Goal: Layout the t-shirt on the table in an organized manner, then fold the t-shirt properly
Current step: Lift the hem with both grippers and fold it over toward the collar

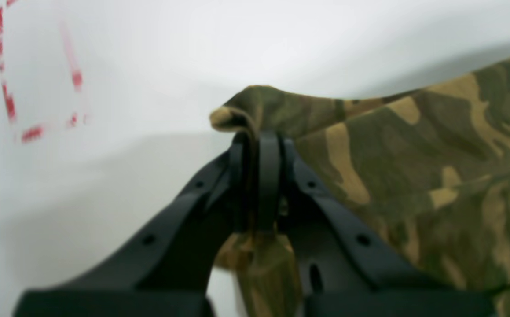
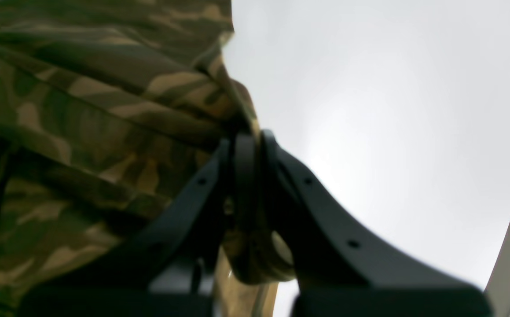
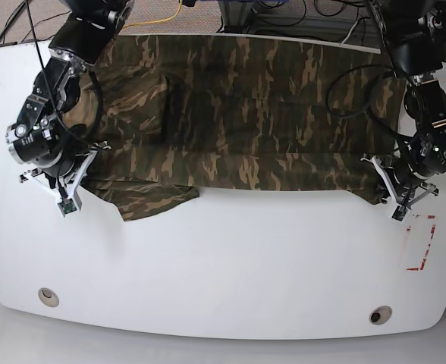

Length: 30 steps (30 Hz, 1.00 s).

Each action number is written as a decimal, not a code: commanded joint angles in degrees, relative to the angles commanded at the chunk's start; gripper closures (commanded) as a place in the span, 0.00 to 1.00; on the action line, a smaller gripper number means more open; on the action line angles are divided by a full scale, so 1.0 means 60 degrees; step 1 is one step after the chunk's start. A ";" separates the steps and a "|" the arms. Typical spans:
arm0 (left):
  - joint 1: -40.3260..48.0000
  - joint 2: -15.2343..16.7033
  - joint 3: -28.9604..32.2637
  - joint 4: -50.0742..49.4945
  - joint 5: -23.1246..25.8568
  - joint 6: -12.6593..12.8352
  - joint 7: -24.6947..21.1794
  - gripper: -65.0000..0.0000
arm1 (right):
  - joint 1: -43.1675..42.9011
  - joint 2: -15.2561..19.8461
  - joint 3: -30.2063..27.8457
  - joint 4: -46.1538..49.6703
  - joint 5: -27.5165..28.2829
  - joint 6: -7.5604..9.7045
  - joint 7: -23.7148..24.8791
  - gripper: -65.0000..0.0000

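**Two tools hold the shirt**

The soft camouflage t-shirt [image 3: 238, 121] lies spread along the far edge of the big white shiny bench [image 3: 230, 273]. Near the left edge, the right tool [image 3: 77, 168] pinches its cloth. Near the right edge, the left tool [image 3: 382, 180] pinches a corner.

A robotics lab: white table [image 3: 223, 288], red tape [image 3: 424, 243], trailing cables [image 3: 299, 15].
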 joint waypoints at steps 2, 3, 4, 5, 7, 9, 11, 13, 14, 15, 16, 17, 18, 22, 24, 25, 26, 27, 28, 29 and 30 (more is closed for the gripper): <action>0.0190 0.0000 -0.0029 0.0264 -0.0015 -0.0015 0.0366 0.97 | -0.0308 0.0000 0.0015 0.0000 0.0308 0.0000 0.0000 1.00; 0.0278 0.0000 -0.0088 0.0396 -0.0015 -0.0015 0.0513 0.97 | -0.0425 0.0000 0.0015 0.0000 0.0454 0.0000 0.0000 1.00; 0.0352 0.0000 -0.0147 0.0498 -0.0015 -0.0015 0.0615 0.97 | -0.0542 0.0015 0.0015 0.0015 0.0586 0.0000 0.0000 1.00; 0.0440 0.0015 -0.0234 0.0615 -0.0015 -0.0015 0.0718 0.97 | -0.0674 0.0029 0.0015 0.0015 0.0762 0.0000 0.0000 1.00; 0.0645 0.0029 -0.0454 0.0835 -0.0015 -0.0029 0.0864 0.97 | -0.0923 0.0044 0.0029 0.0015 0.0996 0.0000 0.0000 1.00; 0.0791 0.0029 -0.0571 0.0938 -0.0015 -0.0044 0.0923 0.97 | -0.1114 0.0044 0.0088 0.0015 0.1158 0.0000 0.0000 1.00; 0.0967 0.0029 -0.0645 0.1011 -0.0015 -0.0190 0.0923 0.97 | -0.1363 0.0029 0.0396 0.0015 0.1363 0.0000 0.0000 1.00; 0.1070 0.0000 -0.0645 0.1055 -0.0015 -0.0396 0.0938 0.97 | -0.1524 0.0015 0.0615 0.0015 0.1553 0.0000 0.0000 1.00; 0.1158 0.0000 -0.0645 0.1055 0.0000 -0.0542 0.0938 0.97 | -0.1670 0.0015 0.0747 0.0015 0.1700 0.0000 0.0000 1.00; 0.1245 -0.0015 -0.0659 0.1055 0.0015 -0.0579 0.0938 0.97 | -0.1802 0.0015 0.0821 0.0015 0.1802 0.0000 0.0000 1.00; 0.1289 -0.0015 -0.0659 0.1055 0.0015 -0.0579 0.0938 0.97 | -0.1861 0.0015 0.0835 0.0015 0.1861 0.0000 0.0000 1.00; 0.1363 -0.0015 -0.0659 0.1055 0.0015 -0.0579 0.0938 0.97 | -0.1949 0.0044 0.0835 0.0015 0.1919 0.0000 0.0000 1.00; 0.1421 -0.0029 -0.0659 0.1055 0.0015 -0.0579 0.0938 0.97 | -0.2007 0.0059 0.0835 0.0015 0.1963 0.0000 0.0000 1.00; 0.1641 -0.0147 -0.0659 0.1055 0.0015 -0.0579 0.0938 0.97 | -0.2256 0.0073 0.0835 0.0015 0.1978 0.0000 0.0000 1.00; 0.1758 -0.0147 -0.0659 0.1084 0.0015 -0.0579 0.0938 0.97 | -0.2418 0.0088 0.0850 0.0088 0.2095 0.0000 0.0000 1.00; 0.1802 -0.0147 -0.0659 0.1128 0.0015 -0.0579 0.0938 0.97 | -0.2476 0.0088 0.0864 0.0088 0.2139 0.0000 0.0000 1.00; 0.1832 -0.0147 -0.0674 0.1187 0.0015 -0.0579 0.0938 0.97 | -0.2535 0.0088 0.0923 0.0132 0.2198 0.0000 0.0000 1.00; 0.1890 -0.0147 -0.0674 0.1216 0.0015 -0.0579 0.0938 0.97 | -0.2579 0.0088 0.1026 0.0147 0.2286 0.0000 0.0000 1.00; 0.1919 -0.0147 -0.0674 0.1275 0.0015 -0.0579 0.0938 0.97 | -0.2623 0.0073 0.1099 0.0161 0.2330 0.0000 0.0000 1.00; 0.1978 -0.0147 -0.0674 0.1392 0.0015 -0.0579 0.0952 0.97 | -0.2637 0.0073 0.1201 0.0161 0.2432 0.0000 0.0000 1.00; 0.2066 -0.0147 -0.0674 0.1495 0.0015 -0.0579 0.1040 0.97 | -0.2711 0.0073 0.1275 0.0161 0.2535 0.0000 0.0000 0.99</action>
